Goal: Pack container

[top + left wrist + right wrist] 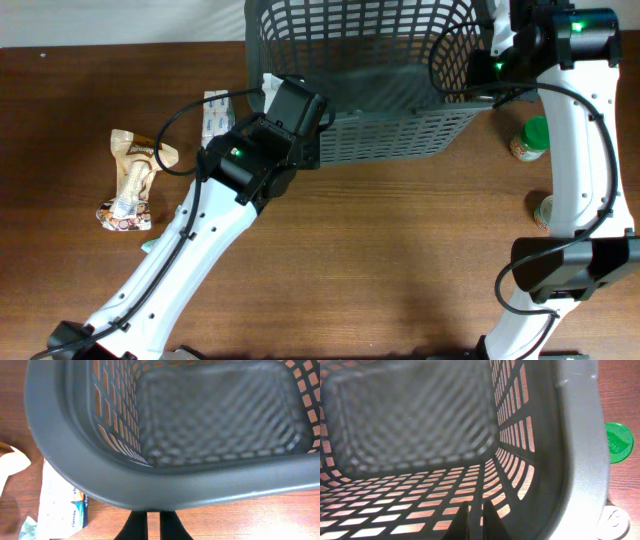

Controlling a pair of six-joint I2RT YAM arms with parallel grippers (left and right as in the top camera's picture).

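Note:
The container is a large dark grey lattice basket (390,135) at the back middle of the table, and its inside looks empty. My left gripper (154,522) is shut, with its tips hidden under the rim at the basket's front left corner (150,485). In the overhead view it sits at that corner (290,100). My right gripper (475,517) is shut and hangs inside the basket near its right wall (520,445). From overhead it shows by the basket's right end (497,62), next to a loop of the arm's own cable.
A white and blue packet (215,112) lies left of the basket, also in the left wrist view (60,505). A crumpled snack wrapper (130,180) lies further left. A green-lidded jar (530,140) and a metal tin (545,212) stand to the right; the jar's lid shows in the right wrist view (618,442).

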